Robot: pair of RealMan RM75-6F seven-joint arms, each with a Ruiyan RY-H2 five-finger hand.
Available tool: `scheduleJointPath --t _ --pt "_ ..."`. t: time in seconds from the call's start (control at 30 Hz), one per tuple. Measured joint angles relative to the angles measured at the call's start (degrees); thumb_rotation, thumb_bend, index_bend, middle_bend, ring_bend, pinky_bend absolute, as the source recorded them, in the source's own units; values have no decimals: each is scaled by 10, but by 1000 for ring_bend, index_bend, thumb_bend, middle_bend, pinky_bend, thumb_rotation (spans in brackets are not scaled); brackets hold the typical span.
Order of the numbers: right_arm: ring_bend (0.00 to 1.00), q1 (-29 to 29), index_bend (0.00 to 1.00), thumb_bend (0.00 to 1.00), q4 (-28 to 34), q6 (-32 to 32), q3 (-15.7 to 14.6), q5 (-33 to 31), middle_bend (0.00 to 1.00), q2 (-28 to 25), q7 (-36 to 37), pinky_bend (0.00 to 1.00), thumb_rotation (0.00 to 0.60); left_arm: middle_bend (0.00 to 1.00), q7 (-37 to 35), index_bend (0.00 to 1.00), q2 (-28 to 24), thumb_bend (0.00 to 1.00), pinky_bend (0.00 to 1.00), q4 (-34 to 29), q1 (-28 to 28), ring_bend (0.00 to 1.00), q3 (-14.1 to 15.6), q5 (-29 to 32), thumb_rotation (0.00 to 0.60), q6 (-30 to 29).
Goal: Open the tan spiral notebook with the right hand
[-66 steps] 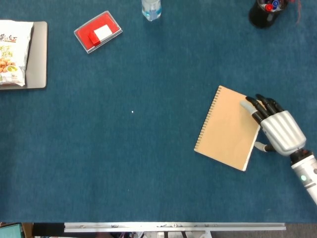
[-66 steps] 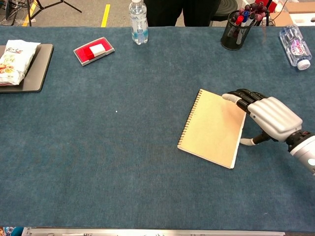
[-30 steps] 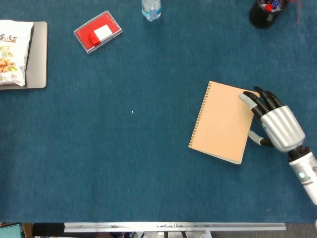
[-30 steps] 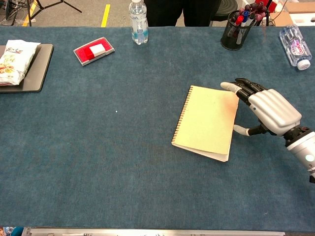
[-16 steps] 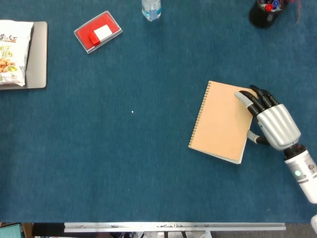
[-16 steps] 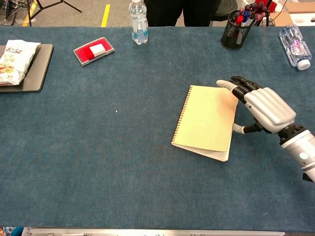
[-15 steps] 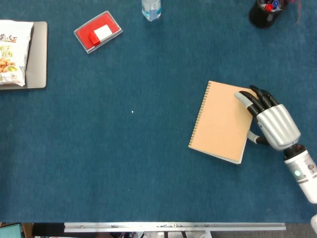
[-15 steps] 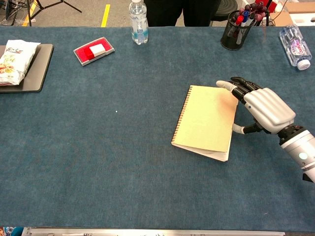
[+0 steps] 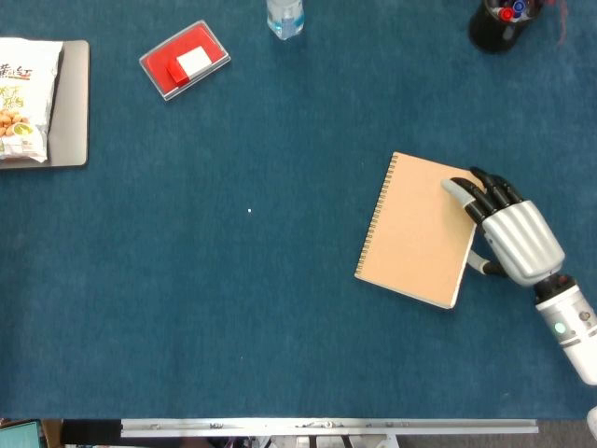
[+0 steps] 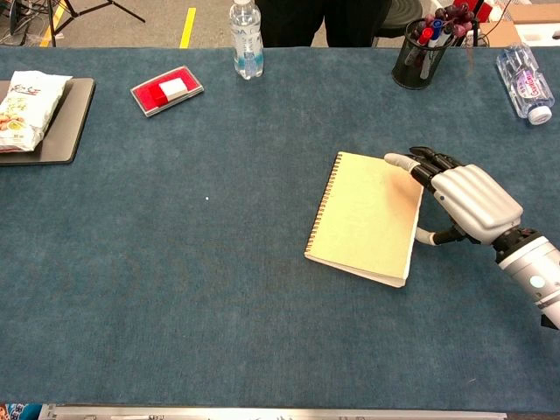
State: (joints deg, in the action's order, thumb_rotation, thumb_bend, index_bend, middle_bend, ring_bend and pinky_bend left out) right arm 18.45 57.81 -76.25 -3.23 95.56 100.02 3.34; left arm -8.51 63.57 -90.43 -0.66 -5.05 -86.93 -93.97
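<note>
The tan spiral notebook (image 9: 420, 229) (image 10: 367, 217) lies closed and flat on the blue table, its spiral along the left edge. My right hand (image 9: 518, 241) (image 10: 471, 203) sits at the notebook's right edge. Its fingertips (image 9: 454, 189) are over the cover near the top right corner, and the thumb (image 10: 426, 234) touches the right edge lower down. The cover is not lifted, and a thin white strip of pages shows along the bottom edge. My left hand is in neither view.
A red box (image 9: 184, 60) and a water bottle (image 9: 284, 17) stand at the back. A black pen cup (image 10: 418, 52) and a lying bottle (image 10: 523, 83) are at the back right. A snack bag (image 9: 20, 98) lies on a dark tray (image 9: 75, 112) at far left.
The notebook was turned and pushed left earlier and now lies still. My right hand has shifted slightly toward me along the right edge, its fingers still over the cover.
</note>
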Motion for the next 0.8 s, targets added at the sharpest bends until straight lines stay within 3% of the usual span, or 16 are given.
scheduleJointPath --t 0.43,0.8 --pt "63 0 450 224 4 1 1 -4 201 -1 -8 156 600 396 0 457 -1 280 501 -1 1 311 0 -2 600 -2" --pt "70 0 504 394 4 1 3 -8 222 0 -9 157 600 396 0 457 -1 280 501 -1 2 311 1 -3 600 -3"
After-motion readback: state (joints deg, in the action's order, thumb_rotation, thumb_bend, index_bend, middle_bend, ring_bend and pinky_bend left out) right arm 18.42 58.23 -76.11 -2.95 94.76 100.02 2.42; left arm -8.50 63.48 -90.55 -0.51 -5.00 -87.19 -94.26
